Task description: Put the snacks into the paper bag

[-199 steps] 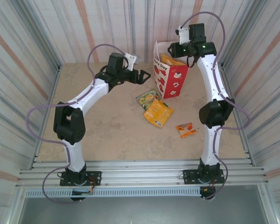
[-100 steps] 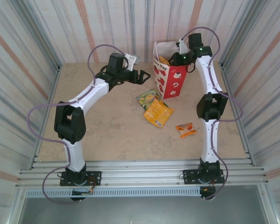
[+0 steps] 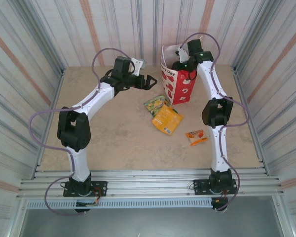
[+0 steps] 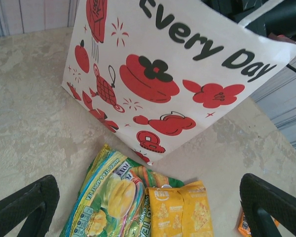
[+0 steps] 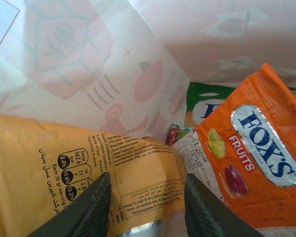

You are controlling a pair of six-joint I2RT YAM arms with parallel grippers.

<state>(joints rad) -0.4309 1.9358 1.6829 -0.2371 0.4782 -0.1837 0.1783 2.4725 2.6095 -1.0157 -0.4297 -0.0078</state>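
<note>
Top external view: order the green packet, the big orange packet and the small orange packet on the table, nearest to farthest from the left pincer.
1. green packet: just below the left pincer in this view, slightly to its right.
2. big orange packet: overlapping the green one's near side.
3. small orange packet: lying alone, farther right and nearer the bases.

Yellow packet (image 5: 64, 168) cut by the view's bottom edge; small orange packet (image 4: 240, 224) mostly behind the left fingers (image 4: 271, 202)
</note>
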